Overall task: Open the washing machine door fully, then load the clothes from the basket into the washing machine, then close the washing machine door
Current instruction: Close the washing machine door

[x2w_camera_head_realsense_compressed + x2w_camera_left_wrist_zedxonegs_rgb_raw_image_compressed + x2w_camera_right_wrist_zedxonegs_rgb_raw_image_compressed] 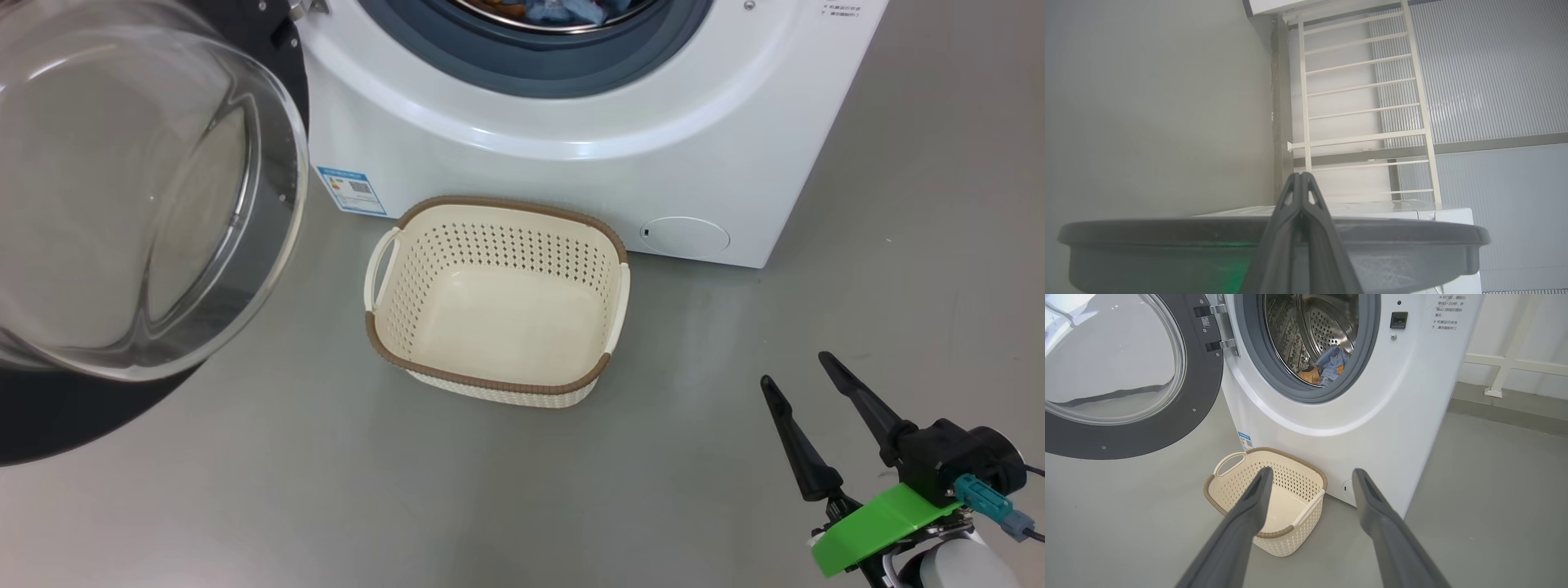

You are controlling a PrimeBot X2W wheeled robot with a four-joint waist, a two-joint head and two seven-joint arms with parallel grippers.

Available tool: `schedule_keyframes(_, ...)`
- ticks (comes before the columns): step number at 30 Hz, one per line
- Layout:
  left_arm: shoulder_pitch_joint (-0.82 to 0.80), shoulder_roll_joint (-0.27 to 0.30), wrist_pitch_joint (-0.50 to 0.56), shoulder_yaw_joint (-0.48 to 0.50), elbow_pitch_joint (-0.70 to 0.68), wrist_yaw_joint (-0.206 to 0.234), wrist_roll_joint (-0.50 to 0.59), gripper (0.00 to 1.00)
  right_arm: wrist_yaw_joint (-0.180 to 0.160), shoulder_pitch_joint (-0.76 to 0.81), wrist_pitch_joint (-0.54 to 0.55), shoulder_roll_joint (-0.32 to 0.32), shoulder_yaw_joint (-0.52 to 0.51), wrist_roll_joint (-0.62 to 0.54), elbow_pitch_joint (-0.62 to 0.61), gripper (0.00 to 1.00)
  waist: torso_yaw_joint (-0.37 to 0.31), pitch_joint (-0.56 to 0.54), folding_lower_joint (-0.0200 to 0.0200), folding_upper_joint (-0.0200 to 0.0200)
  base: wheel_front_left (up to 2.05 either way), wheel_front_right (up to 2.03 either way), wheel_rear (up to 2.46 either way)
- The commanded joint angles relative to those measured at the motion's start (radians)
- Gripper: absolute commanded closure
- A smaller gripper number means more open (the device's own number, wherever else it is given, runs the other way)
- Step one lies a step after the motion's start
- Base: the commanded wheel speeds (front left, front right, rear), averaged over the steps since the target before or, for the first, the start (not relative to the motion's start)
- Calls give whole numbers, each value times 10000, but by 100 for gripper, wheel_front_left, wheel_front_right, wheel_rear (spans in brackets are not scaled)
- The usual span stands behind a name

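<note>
The right end effector is held with its fingers wide apart, nothing between them. Ahead of it and to its left, the basket is seen on the floor, close against the washing machine. Farther ahead, the clothes are seen lying in the drum. The left end effector is pressed together, with the dark rim of the open washing machine door crossing just behind its fingers.

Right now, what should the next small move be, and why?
Probably push the washing machine door toward the washing machine with the shut left gripper, which sits at its rim. The basket holds nothing, the clothes lie in the drum, and the door stands wide open.
</note>
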Motion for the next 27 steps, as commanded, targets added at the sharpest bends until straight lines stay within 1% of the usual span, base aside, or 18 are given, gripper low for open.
schedule_keyframes(1,132,424,304,-40,-354,6,-149,100,16,-84,-48,-44,241,91,-191,0,22,-10,0,0,0,0,0)
schedule_keyframes(6,356,266,1087,-175,-728,71,-373,100,16,-135,-48,-7,295,120,-155,0,54,-51,0,0,0,0,0)
schedule_keyframes(12,751,220,1823,-327,-1402,59,-483,100,16,-148,-48,36,338,132,-276,0,70,-97,0,0,0,0,0)
schedule_keyframes(19,1171,-68,3152,-559,-2461,200,-984,100,16,-109,-48,127,252,138,-311,0,123,-145,0,0,0,0,0)
schedule_keyframes(27,1661,-592,4214,-808,-3836,553,-1504,100,16,-104,-48,287,223,140,-305,0,139,-162,0,0,0,0,0)
